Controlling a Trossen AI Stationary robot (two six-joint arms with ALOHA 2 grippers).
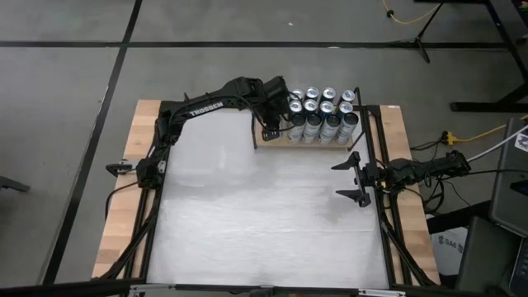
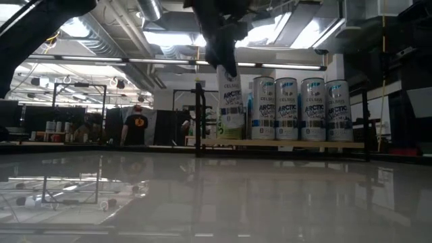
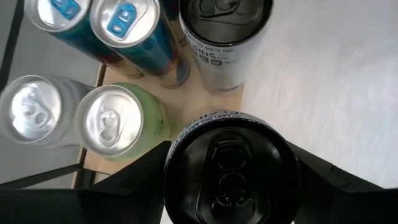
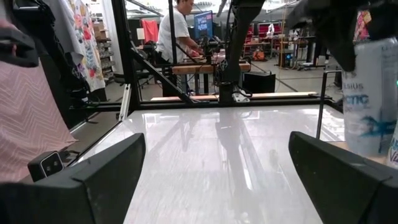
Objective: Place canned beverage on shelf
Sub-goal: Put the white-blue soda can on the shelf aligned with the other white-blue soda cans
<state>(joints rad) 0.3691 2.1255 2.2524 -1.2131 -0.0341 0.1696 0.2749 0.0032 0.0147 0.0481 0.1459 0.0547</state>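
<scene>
Aluminium, thin-walled and smooth: the canned beverage (image 3: pixel 229 171) in the left gripper (image 1: pixel 280 115) is a tall slim can, rigid as long as it is sealed but easy to dent if squeezed hard. Its sides are glossy and likely slippery, and if it is full it should weigh enough to swing or tip when moved quickly. The left wrist view shows the jaws closed against opposite sides of the can, just below its dark top rim, so the can hangs upright at the near-left corner of the shelf (image 1: pixel 285 141). The low view shows it raised a little above the wooden board, beside the row of standing cans (image 2: pixel 301 109). A high grip like this suits a crowded shelf, since the fingers stay above the neighbours; a hold nearer the middle would be steadier but would foul the cans next to it. In the left wrist view a green can (image 3: pixel 121 121) and a silver can (image 3: pixel 227 40) stand very close, so the held one probably needs to go straight down without brushing them, as tall narrow cans topple easily.

The right gripper (image 1: pixel 351 177) waits over the right edge of the surface (image 1: pixel 264 223), its jaws wide apart and empty.
</scene>
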